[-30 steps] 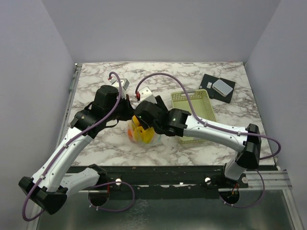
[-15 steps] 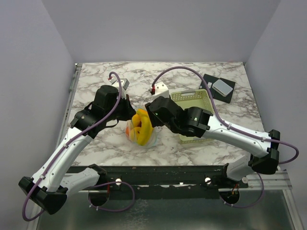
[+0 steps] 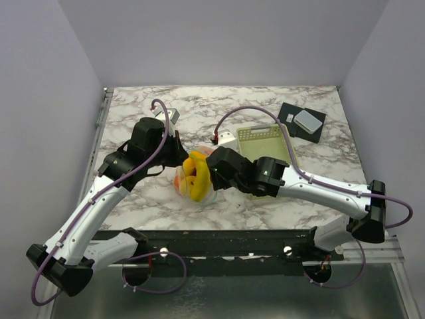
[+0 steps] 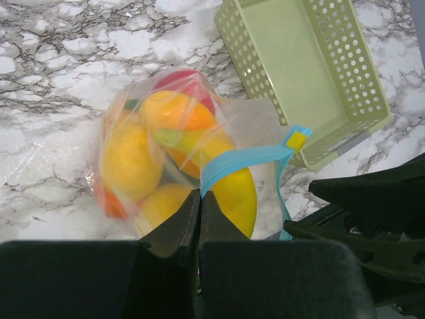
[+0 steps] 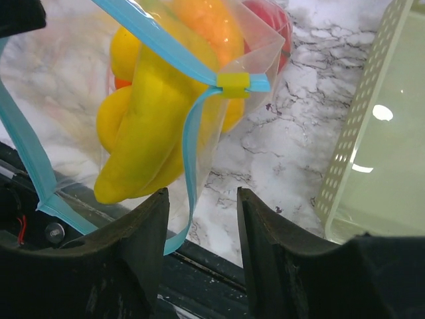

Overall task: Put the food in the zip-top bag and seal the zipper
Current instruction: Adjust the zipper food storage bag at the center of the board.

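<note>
Blue zipper (image 4: 247, 158) gaping: left gripper (image 4: 199, 197) pinching it, right gripper (image 5: 199, 199) open astride it; I'm worrying the banana (image 5: 143, 133) jams the seal.

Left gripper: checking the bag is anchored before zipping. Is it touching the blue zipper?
Touching. The left wrist view shows the left gripper shut on the zipper, the blue strip emerging from its pinch.

Zip-top bag (image 4: 255, 119): clear plastic, edged by a light blue zipper (image 4: 246, 158) on which a yellow slider (image 4: 296, 139) is carried. Food (image 4: 129, 159): yellow, orange, red, a touch of green. Basket (image 4: 249, 63): pale yellow-green, perforated. Bench (image 4: 53, 60): white marble, veined in grey.
</note>
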